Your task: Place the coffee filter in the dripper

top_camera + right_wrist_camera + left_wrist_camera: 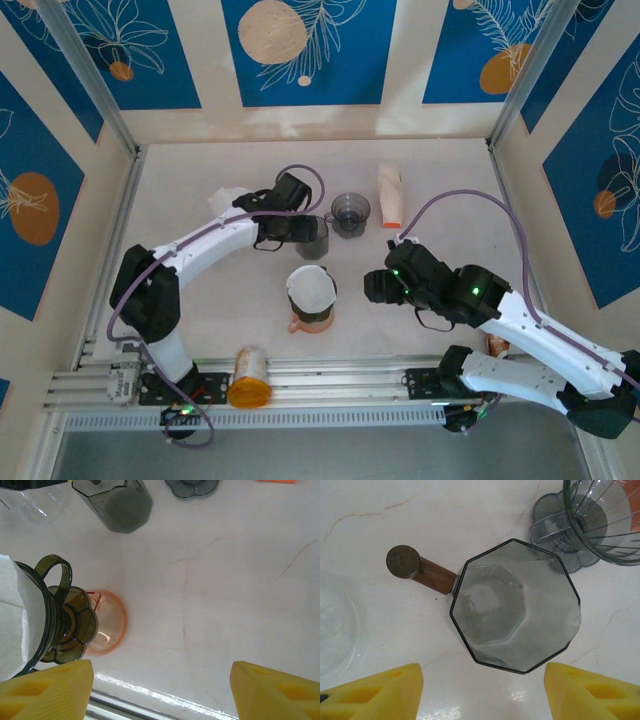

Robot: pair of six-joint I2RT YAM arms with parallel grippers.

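Pale table (230, 320) holds a dark dripper (75, 625), white filter (312, 287) seemingly seated inside; left tool (482, 681) and right tool (162, 680) gape empty

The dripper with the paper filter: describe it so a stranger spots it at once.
Start at the table, middle of its near half. There a dark dripper stands on an orange base. Unlike the empty grey dripper farther back, it holds a white paper filter.
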